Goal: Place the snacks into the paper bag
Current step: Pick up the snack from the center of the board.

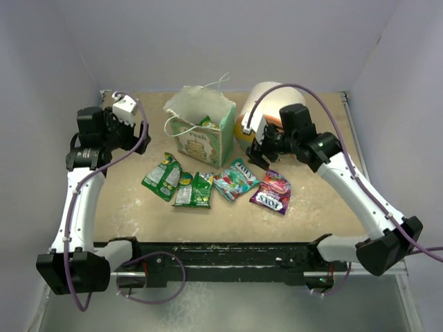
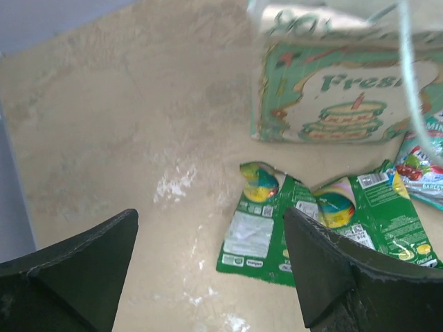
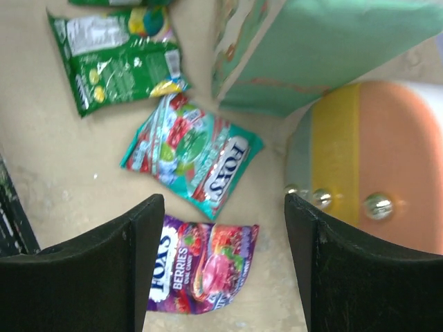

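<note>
The paper bag (image 1: 202, 133) stands open at the back middle, with one green packet peeking from its mouth (image 1: 206, 122). Several snacks lie in a row in front of it: two green packets (image 1: 163, 178) (image 1: 194, 189), a teal FOX'S packet (image 1: 236, 180) and a purple FOX'S packet (image 1: 271, 191). My left gripper (image 2: 211, 277) is open and empty, above the table left of the green packets (image 2: 259, 228) and the bag (image 2: 332, 90). My right gripper (image 3: 221, 270) is open and empty above the purple packet (image 3: 204, 266), with the teal packet (image 3: 197, 155) just beyond it.
The round white, orange and yellow drawer unit (image 1: 259, 111) stands right of the bag, close beside my right gripper; in the right wrist view its knobs (image 3: 379, 205) show. Purple walls close in the table on three sides.
</note>
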### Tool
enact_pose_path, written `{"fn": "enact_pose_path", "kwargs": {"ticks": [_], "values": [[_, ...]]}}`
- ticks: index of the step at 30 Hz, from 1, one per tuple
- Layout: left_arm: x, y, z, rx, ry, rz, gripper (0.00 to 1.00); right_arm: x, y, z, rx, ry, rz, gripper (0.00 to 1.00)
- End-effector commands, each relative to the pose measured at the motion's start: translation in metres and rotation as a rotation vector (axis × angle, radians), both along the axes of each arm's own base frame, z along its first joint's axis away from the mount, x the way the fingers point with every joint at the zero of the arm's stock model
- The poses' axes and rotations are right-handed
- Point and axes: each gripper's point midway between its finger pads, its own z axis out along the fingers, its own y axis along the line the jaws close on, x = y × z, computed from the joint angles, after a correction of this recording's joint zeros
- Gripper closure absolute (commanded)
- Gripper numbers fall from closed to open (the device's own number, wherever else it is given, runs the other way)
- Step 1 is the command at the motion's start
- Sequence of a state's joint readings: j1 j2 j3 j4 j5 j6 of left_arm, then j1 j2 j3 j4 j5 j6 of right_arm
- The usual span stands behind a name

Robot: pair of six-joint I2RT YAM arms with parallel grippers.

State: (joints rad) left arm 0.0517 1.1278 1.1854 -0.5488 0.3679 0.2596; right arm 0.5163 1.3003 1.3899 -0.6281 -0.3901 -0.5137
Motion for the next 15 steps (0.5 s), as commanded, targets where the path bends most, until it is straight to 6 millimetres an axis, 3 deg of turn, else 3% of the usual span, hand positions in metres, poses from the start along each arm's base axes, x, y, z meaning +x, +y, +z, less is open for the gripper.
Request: {"fn": "enact_pose_path", "kwargs": {"ticks": [1, 10, 15], "values": [[-0.012, 0.009, -0.001, -0.089, -0.018, 0.04, 0.11, -0.018, -0.01, -0.039, -0.072, 0.024, 0.075, 0.28], [-0.016, 0.006, -0.009, -0.086, -0.029, 0.003, 0.07, -0.046, -0.066, -0.168, -0.369, 0.195, 0.005, 0.28], [-0.013, 0.003, -0.011, -0.101, -0.027, -0.024, 0.06, -0.037, -0.064, -0.197, -0.387, 0.209, -0.024, 0.31]]}}
